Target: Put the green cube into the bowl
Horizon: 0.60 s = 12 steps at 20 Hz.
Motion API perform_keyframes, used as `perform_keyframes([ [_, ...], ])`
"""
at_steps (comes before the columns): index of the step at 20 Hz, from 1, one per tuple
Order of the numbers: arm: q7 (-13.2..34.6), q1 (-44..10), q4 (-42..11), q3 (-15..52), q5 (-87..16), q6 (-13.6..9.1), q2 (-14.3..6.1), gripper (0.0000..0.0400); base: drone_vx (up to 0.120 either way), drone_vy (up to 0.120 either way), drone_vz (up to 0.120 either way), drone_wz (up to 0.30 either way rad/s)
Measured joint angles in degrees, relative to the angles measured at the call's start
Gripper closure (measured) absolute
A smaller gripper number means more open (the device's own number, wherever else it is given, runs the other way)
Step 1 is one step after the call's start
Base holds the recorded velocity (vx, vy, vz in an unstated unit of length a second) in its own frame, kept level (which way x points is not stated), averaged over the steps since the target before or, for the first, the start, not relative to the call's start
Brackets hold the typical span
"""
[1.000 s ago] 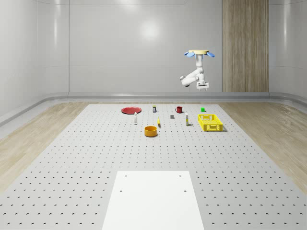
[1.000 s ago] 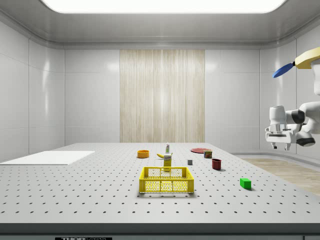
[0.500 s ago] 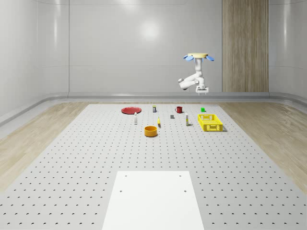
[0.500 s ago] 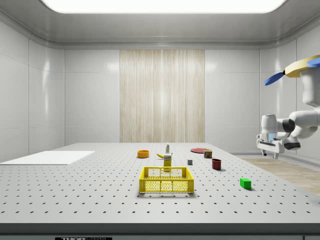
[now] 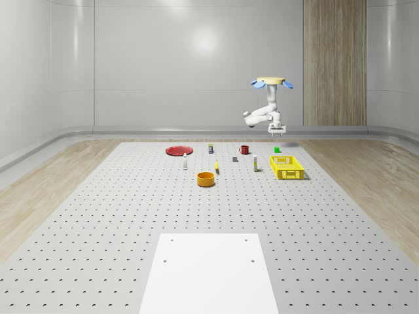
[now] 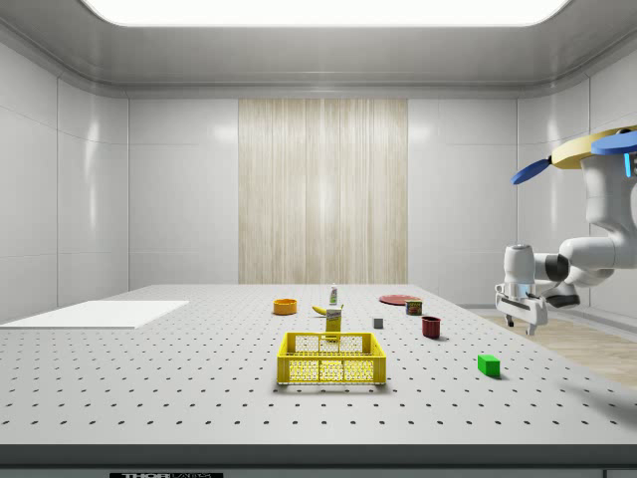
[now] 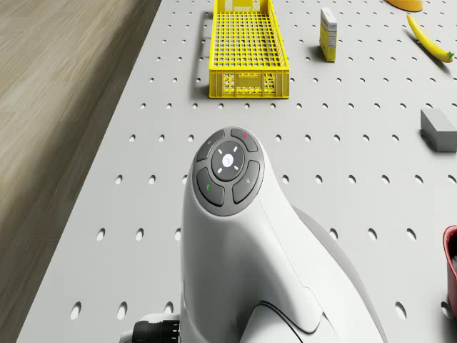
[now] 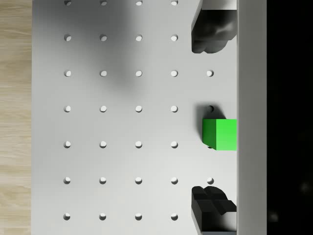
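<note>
The green cube (image 5: 277, 149) (image 6: 488, 364) lies on the perforated table near its far right edge. The drone (image 5: 272, 82) (image 6: 587, 149) hovers above that corner, arm bent downward. My gripper (image 5: 277, 131) (image 6: 520, 319) hangs above the cube, pointing down, well clear of it. In the wrist view the green cube (image 8: 220, 134) sits between the two dark fingertips (image 8: 210, 34) of the gripper (image 8: 211, 122), which stand wide apart: open and empty. The orange bowl (image 5: 206, 178) (image 6: 285, 306) stands toward the table's middle, far from the cube.
A yellow basket (image 5: 287, 167) (image 7: 246, 50) lies just in front of the cube. A red mug (image 5: 244, 149) (image 6: 431, 327) and grey block (image 7: 438, 128) stand nearby. A red plate (image 5: 178, 150), banana (image 7: 428, 39) and small box (image 7: 328, 34) lie further off. Wooden floor (image 7: 57, 107) borders the table.
The drone and arm have come down and shifted toward the side view's left. The gripper now hangs lower and closer above the green cube. Objects on the table have not moved.
</note>
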Motion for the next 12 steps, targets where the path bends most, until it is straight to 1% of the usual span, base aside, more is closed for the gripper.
perform_keyframes([
  [9, 0.9, -0.9, 0.2, 0.8, 1.3, 2.3, -2.6, 0.0000, 0.120, 0.000, -0.120, 0.000],
  [10, 1.0, -1.0, 0.2, 0.9, 1.5, 2.6, -2.9, 0.0000, 0.040, 0.000, -0.120, 0.000],
  [11, 1.1, -1.1, 0.2, 1.0, 1.6, 2.8, -3.1, 0.0000, 0.000, -0.080, -0.120, 0.000],
  [12, 1.1, -1.2, 0.2, 1.1, 1.8, 3.0, -3.4, 0.0000, 0.000, -0.120, 0.000, 0.000],
])
